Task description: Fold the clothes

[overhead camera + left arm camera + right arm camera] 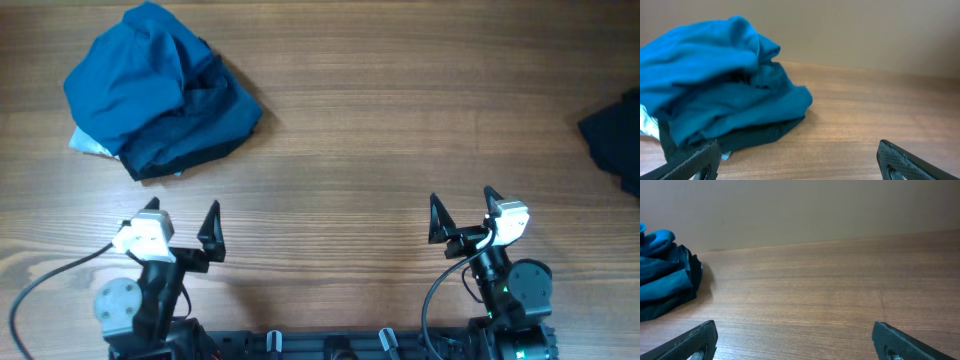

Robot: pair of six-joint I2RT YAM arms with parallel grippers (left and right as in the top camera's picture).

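Raised above the near edge of the wooden tabletop (380,130), my left hand (182,206) and my right hand (462,197) both have their fingers spread wide and hold nothing. The clothes (160,90) lie in a crumpled heap at the far left of the tabletop, well apart from both hands: a brighter blue shirt (125,70) bunched over a darker navy piece (195,130), with a scrap of pale fabric (88,145) showing under the left edge. Another dark cloth (615,140) pokes in at the right edge. The brown wood grain runs side to side. Beyond it, my wrist views show a plain beige wall (815,210).
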